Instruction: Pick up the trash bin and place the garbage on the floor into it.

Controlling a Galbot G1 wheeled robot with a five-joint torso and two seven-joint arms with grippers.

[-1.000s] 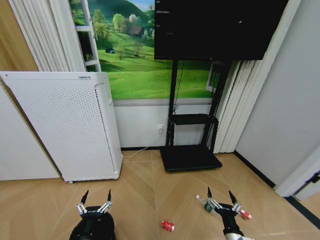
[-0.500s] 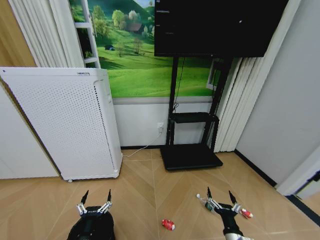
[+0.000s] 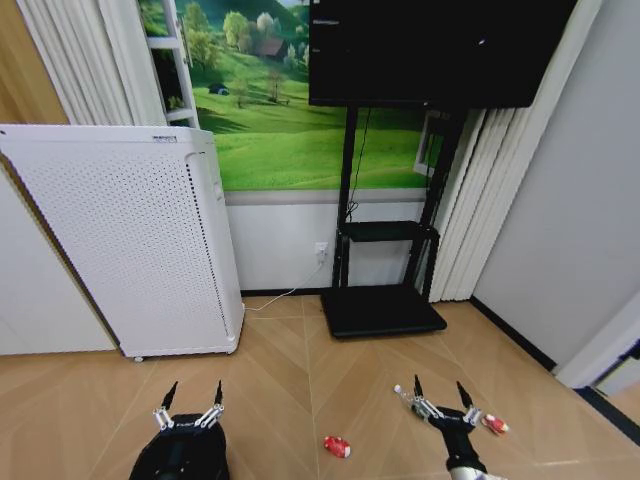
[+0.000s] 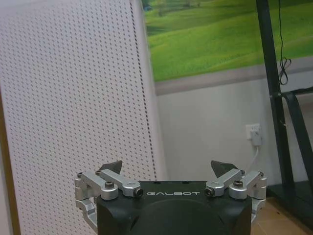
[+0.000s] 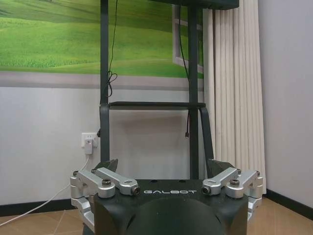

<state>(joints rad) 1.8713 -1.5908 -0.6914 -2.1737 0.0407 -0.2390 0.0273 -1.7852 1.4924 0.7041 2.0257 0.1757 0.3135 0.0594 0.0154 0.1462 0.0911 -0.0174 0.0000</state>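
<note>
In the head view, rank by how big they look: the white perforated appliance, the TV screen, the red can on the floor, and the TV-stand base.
Largest to smallest:
1. white perforated appliance
2. TV screen, close to the appliance and cut off by the frame, so unsure
3. TV-stand base
4. red can

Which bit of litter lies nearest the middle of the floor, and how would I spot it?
Start at the black TV stand against the wall and come straight toward the robot across the wooden floor. There, between the left gripper and the right gripper, lies a small crumpled red-and-white piece. It lies alone, while the other litter sits by the right gripper.
</note>
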